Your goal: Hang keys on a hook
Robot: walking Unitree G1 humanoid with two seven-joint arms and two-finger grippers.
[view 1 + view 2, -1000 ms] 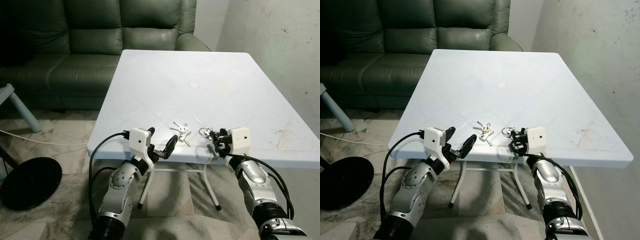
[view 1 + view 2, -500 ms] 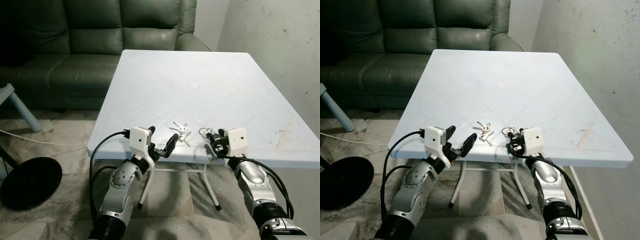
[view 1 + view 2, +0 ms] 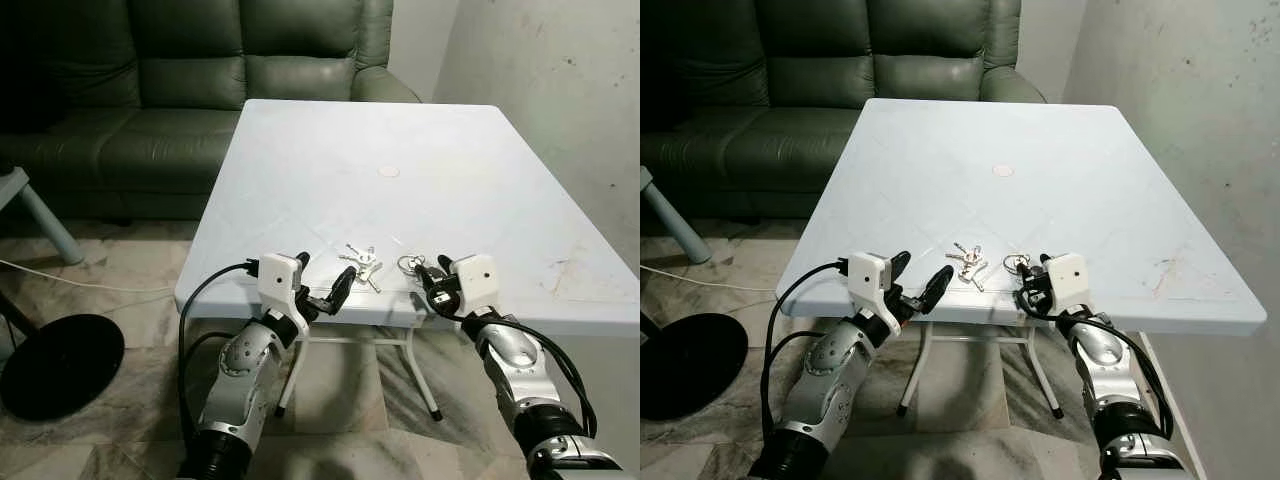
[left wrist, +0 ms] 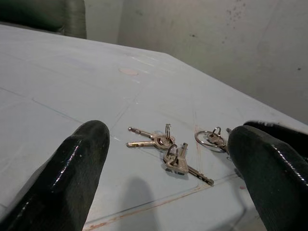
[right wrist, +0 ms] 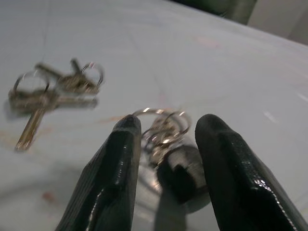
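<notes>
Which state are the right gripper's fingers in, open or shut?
Open. The right gripper has its two black fingers spread apart, straddling the ring bunch without clamping it.

Left hand (image 3: 322,287): black fingers spread apart, silver arm raised, pointing toward 1 o'clock.
Right hand (image 5: 166,132): fingers parted, reaching toward 11 o'clock.

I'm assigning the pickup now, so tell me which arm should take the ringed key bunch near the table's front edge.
Right. The right gripper has its open fingers either side of the key ring. The left gripper hangs open off the table edge, nearer the loose keys.
</notes>
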